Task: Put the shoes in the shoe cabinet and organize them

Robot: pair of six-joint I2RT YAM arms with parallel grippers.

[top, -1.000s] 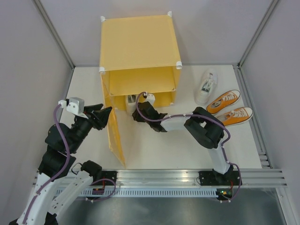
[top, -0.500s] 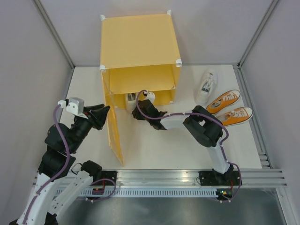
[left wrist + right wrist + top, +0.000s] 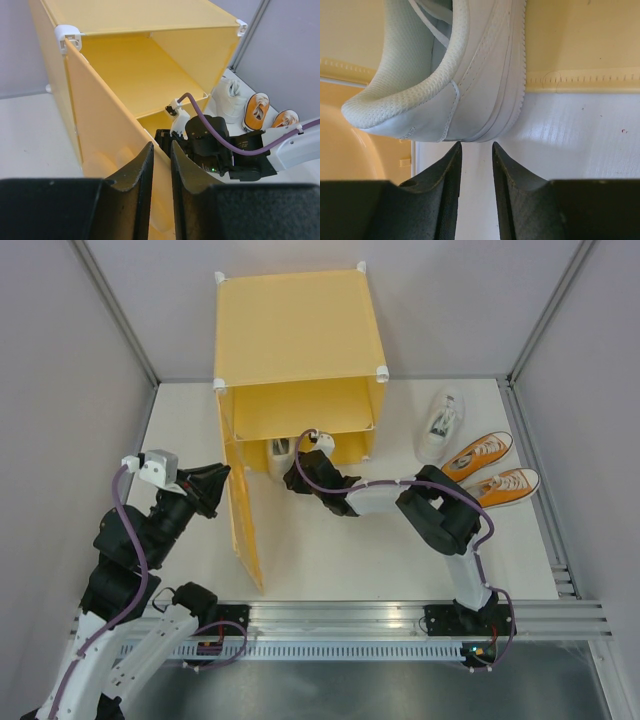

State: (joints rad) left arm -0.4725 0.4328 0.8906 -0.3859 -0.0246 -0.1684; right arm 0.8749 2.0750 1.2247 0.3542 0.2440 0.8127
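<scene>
fingers of the left gripper [image 3: 161, 145] are pressed almost together. we see the thin edge of the door [image 3: 100, 130] in the slit between them, so we read it as pinching that door. the door stands open from the left front corner of the shoe cabinet [image 3: 295, 340], angled out toward the arm bases.

inside the shoe cabinet, under its inner shelf [image 3: 300, 412] and toward the left of the lower compartment, lies one white sneaker [image 3: 470, 75]. its heel pokes out past the cabinet's front rim over the white table [image 3: 330, 560]. just in front of the cabinet's opening, the right gripper [image 3: 475, 147] has its fingers drawn close, with a narrow bare gap between them. the tips are right at that heel, and we cannot tell whether they touch it.

to the right of the cabinet, on the table, the second white sneaker [image 3: 440, 425] lies nearest it. an orange sneaker [image 3: 478, 455] comes next, with its orange mate [image 3: 503, 487] beside it, farthest from the cabinet.
</scene>
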